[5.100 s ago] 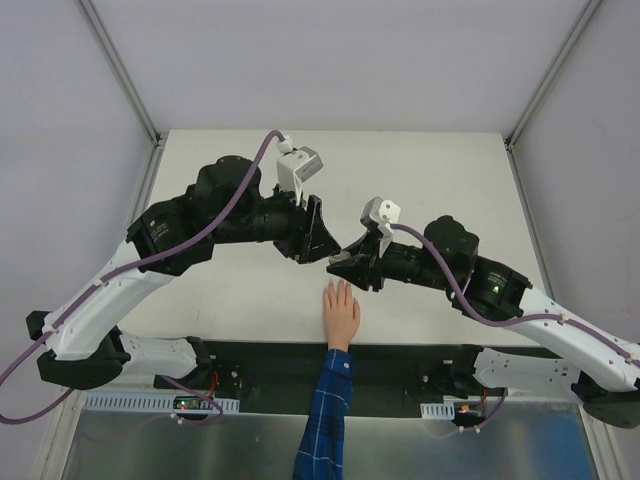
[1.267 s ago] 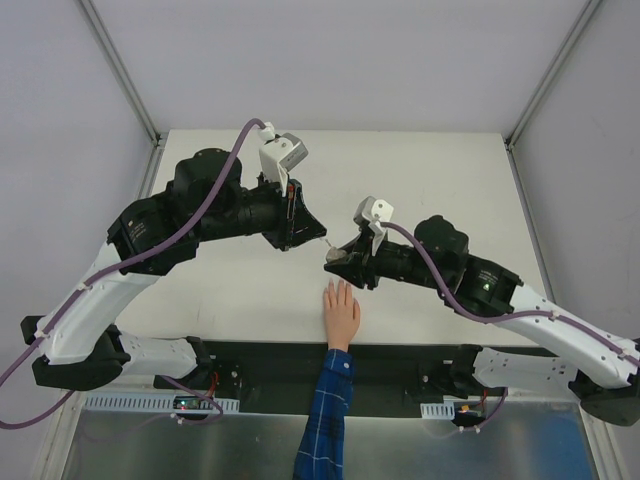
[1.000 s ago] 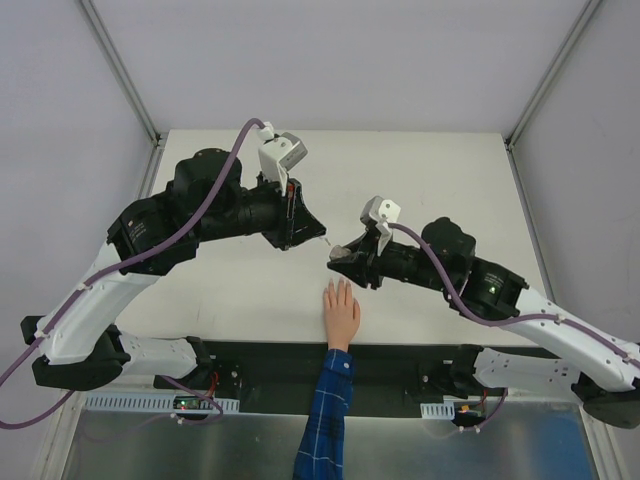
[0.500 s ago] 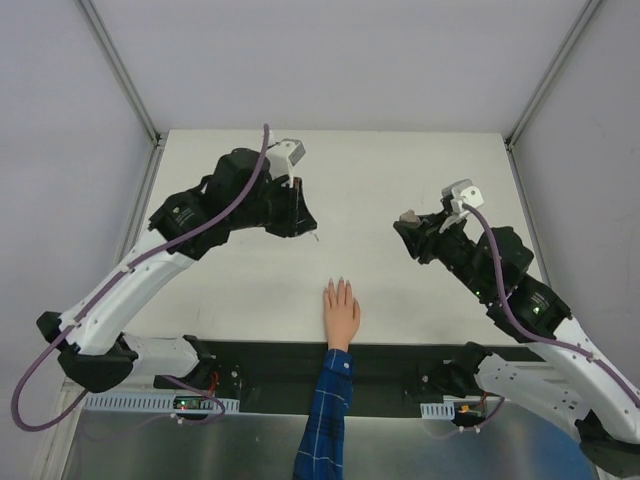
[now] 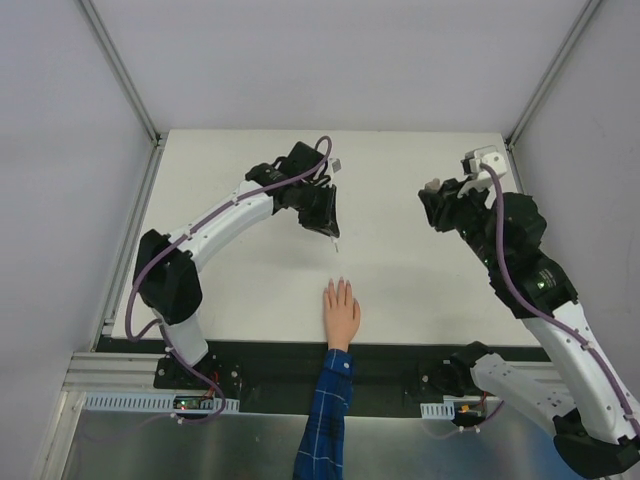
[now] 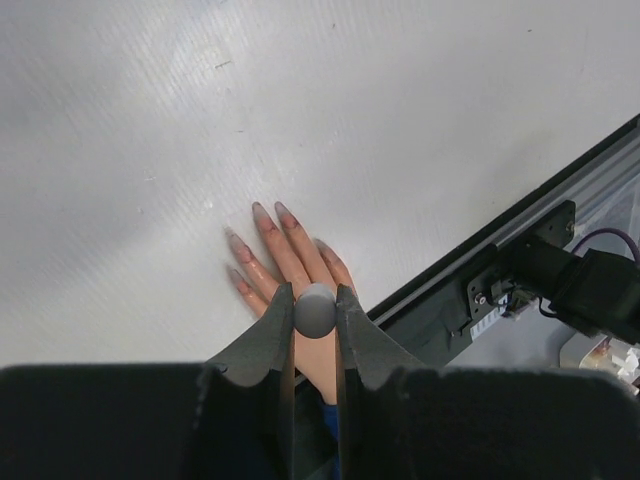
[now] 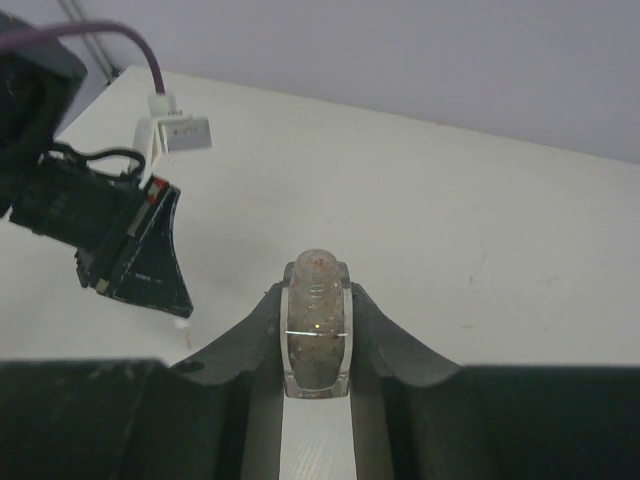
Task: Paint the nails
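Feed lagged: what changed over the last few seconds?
The right pincer swung the polish bottle from the centre out to the right. The left pincer shifted slightly right, holding the brush just beyond the mannequin hand. The left grip closed on the brush cap, the right stayed shut; the hand stayed put.

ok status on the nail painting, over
Left gripper shut on brush cap, brush tip hovering short of the nails on mannequin hand. Right gripper shut on polish bottle, off to the right. Nothing in the way.
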{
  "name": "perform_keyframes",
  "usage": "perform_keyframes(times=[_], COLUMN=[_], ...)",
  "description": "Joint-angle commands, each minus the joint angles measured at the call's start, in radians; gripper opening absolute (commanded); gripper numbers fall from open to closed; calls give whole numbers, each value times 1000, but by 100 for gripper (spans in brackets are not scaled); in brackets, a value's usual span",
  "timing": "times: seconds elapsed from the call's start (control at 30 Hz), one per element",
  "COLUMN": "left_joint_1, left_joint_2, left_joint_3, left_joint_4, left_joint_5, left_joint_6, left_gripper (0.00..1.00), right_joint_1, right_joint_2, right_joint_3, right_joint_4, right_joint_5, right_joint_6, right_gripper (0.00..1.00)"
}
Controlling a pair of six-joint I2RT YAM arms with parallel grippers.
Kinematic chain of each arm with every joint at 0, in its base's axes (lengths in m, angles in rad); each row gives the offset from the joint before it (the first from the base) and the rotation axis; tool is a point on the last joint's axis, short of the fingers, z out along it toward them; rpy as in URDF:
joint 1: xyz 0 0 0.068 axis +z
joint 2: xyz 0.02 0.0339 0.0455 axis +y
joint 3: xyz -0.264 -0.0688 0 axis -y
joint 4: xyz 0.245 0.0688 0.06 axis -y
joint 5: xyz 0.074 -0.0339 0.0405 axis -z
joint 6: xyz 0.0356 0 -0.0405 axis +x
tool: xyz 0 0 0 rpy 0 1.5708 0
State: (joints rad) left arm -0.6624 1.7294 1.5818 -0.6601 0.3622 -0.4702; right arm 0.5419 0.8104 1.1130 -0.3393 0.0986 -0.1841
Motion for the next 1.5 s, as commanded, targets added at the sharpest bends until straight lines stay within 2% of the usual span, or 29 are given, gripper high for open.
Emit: perform_keyframes(times=[0.0,0.17,0.3,0.5,0.73,1.1,1.47], left_joint_1=[14,14,7,-19,-39,-65,-82], left_joint_2=[45,99,121,163,239,282,288], left_joint_3=[56,27,6,26,49,58,30], left_joint_4=[-1,-4,-9,-6,-7,-6,-9], left_joint_5=[76,51,-11,-117,-131,-203,-200], left_joint_6=[-26,-136,-212,-231,-262,-275,-294], left_gripper=[0,0,0,0,0,0,0], right_joint_1=[-7,-7,-7,-7,-19,-40,-39], right_joint_2=[15,53,73,98,134,153,151], right_joint_3=[134,217,240,254,271,251,234], right_joint_4=[17,-101,-127,-139,-162,-167,-167], right_joint_5=[194,228,216,217,201,173,185], right_joint_6=[-34,-22,-9,-58,-77,-58,-57], right_gripper=[0,0,0,0,0,0,1])
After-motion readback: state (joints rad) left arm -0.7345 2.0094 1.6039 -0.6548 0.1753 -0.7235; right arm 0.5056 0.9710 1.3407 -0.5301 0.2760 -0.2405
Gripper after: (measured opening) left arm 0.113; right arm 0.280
